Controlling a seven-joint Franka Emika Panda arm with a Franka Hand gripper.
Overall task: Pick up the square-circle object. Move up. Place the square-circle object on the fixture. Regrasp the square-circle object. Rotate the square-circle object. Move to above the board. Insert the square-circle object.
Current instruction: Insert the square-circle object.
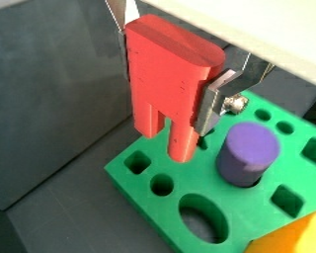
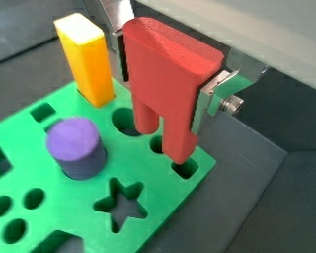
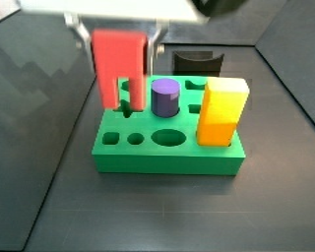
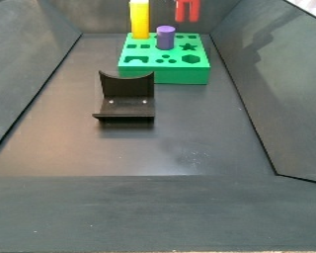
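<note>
My gripper (image 1: 172, 101) is shut on the red square-circle object (image 1: 161, 69), which hangs upright with its two prongs pointing down. A silver finger (image 1: 213, 104) presses its side; the opposite finger is mostly hidden behind it. The prong tips hang well above the green board (image 1: 145, 163), clear of the holes near one corner. Both show in a wrist view, the object (image 2: 168, 79) above the board (image 2: 29, 173). In a side view the object (image 3: 118, 64) hangs over the board's (image 3: 167, 156) far left corner. The black fixture (image 4: 123, 99) stands empty, apart from the board (image 4: 190, 69).
A purple cylinder (image 3: 164, 96) and a tall yellow block (image 3: 223, 110) stand in the board close beside the red object. They also show in a wrist view, the cylinder (image 2: 72, 146) and the block (image 2: 87, 59). Dark walls enclose the grey floor (image 4: 161, 148).
</note>
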